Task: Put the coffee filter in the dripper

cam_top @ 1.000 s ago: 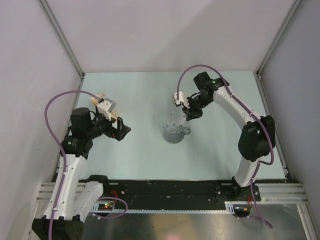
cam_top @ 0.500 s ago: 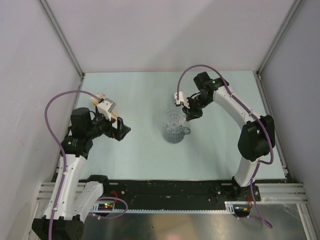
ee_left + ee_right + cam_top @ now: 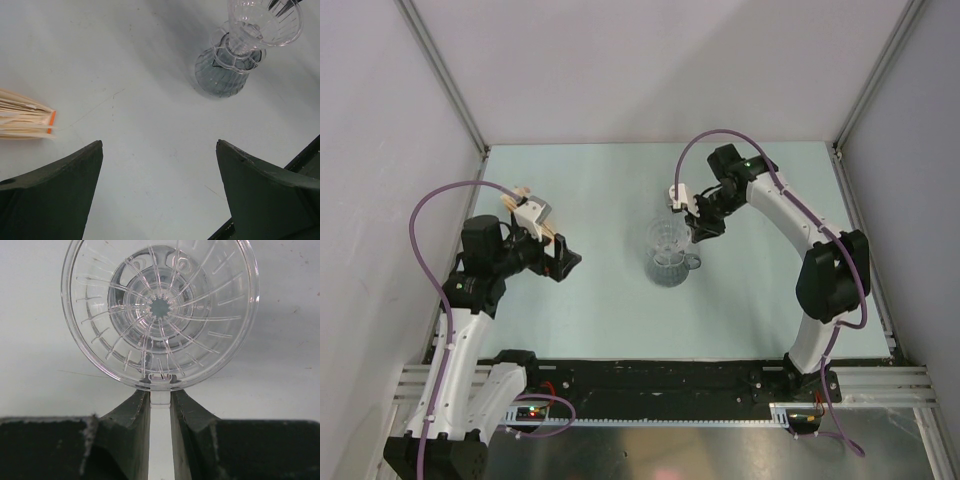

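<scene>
The dripper (image 3: pixel 160 310), a clear ribbed cup with a flared rim, stands on a grey glass carafe (image 3: pixel 669 270) in the middle of the table. It also shows in the left wrist view as the dripper (image 3: pixel 265 20) over the carafe (image 3: pixel 221 75). My right gripper (image 3: pixel 160 396) is shut on the dripper's handle (image 3: pixel 160 400), reaching in from the far right as the right gripper (image 3: pixel 700 226). My left gripper (image 3: pixel 160 145) hangs open over bare table, left of the carafe, with nothing between its fingers. The coffee filter is in the tan stack at the left.
A tan flat stack with an orange band (image 3: pixel 25 120) lies at the left, close to my left gripper (image 3: pixel 563 260). Grey walls close the table on three sides. The black rail (image 3: pixel 660 380) with the arm bases runs along the near edge.
</scene>
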Available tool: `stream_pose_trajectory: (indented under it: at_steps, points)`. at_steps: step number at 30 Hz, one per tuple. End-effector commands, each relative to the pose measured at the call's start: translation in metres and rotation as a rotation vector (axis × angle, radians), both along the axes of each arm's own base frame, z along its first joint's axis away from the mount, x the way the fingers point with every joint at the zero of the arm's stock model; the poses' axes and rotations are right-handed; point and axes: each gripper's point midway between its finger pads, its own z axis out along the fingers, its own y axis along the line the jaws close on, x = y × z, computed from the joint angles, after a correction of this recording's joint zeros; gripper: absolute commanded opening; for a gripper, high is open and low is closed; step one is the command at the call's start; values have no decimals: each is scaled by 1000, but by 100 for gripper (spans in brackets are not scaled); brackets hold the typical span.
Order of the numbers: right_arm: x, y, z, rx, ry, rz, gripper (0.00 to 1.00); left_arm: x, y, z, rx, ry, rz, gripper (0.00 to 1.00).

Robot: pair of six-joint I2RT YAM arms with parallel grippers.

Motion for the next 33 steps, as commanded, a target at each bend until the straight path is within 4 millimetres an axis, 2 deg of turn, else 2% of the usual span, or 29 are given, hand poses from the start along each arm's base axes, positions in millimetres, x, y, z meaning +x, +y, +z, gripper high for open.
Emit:
stream_pose_trajectory:
  at_steps: [1, 11, 13, 14, 16, 19, 24, 29, 33]
  points:
    - [-5, 3, 17, 44, -47, 19, 1, 2, -1, 10, 8, -35, -7, 98]
    - [-8, 1, 15, 40, -69, 15, 0, 2, -1, 9, 9, -34, -8, 98]
    - [-7, 1, 15, 40, -72, 13, 3, 1, -1, 9, 8, -32, -9, 98]
    - [-7, 1, 14, 40, -71, 11, 7, 1, -1, 9, 8, -32, -9, 98]
    - [-6, 1, 13, 37, -66, 6, 19, 1, -1, 9, 8, -33, -7, 98]
    - [-5, 0, 12, 33, -64, 3, 44, 2, -1, 11, 7, -35, -7, 98]
    - [-8, 0, 17, 43, -63, 2, 67, 2, 0, 10, 10, -34, -5, 98]
    - [-12, 0, 27, 66, -65, 0, 81, 6, 3, 13, 16, -35, 22, 98]
    - [-15, -3, 35, 82, -57, -17, 91, 15, 16, 19, 39, -42, 115, 98]
